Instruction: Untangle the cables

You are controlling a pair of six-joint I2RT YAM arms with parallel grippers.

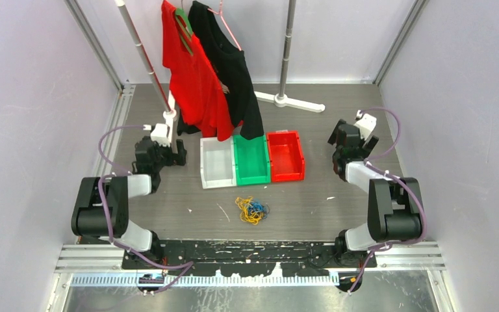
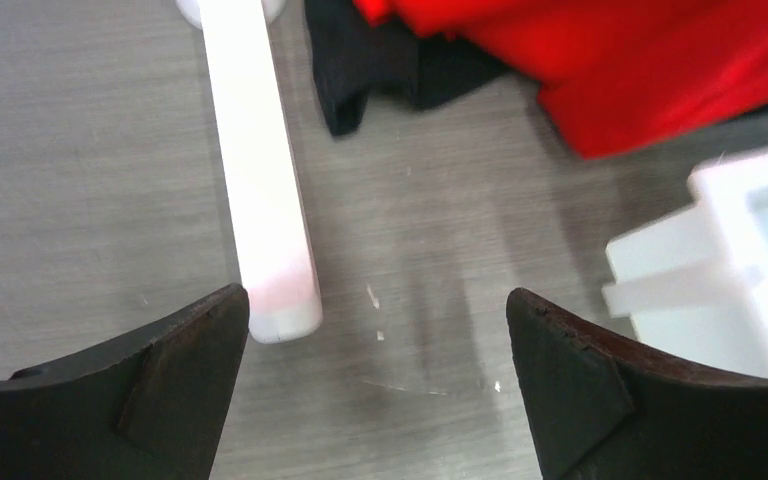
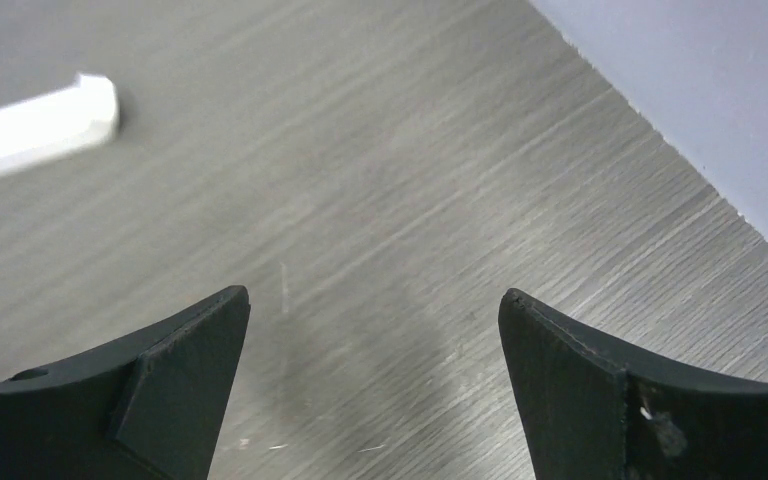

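- Tangled cables (yellow, blue, black) sit by the table's near edge.
- Left gripper gapes empty, left edge.
- Right gripper gapes empty, right edge.

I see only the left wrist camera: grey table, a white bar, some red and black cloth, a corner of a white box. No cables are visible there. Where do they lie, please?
Observer: The cables lie in one small bunch on the table, in front of the green bin, on the side toward the arm bases.
Operator: Is the right gripper close to them?
Observer: No. The right gripper is open above bare table, to the right of the red bin, well apart from the bunch.
Operator: Which colours are in the bunch?
Observer: Mostly yellow-orange strands, with some blue and black wound among them.
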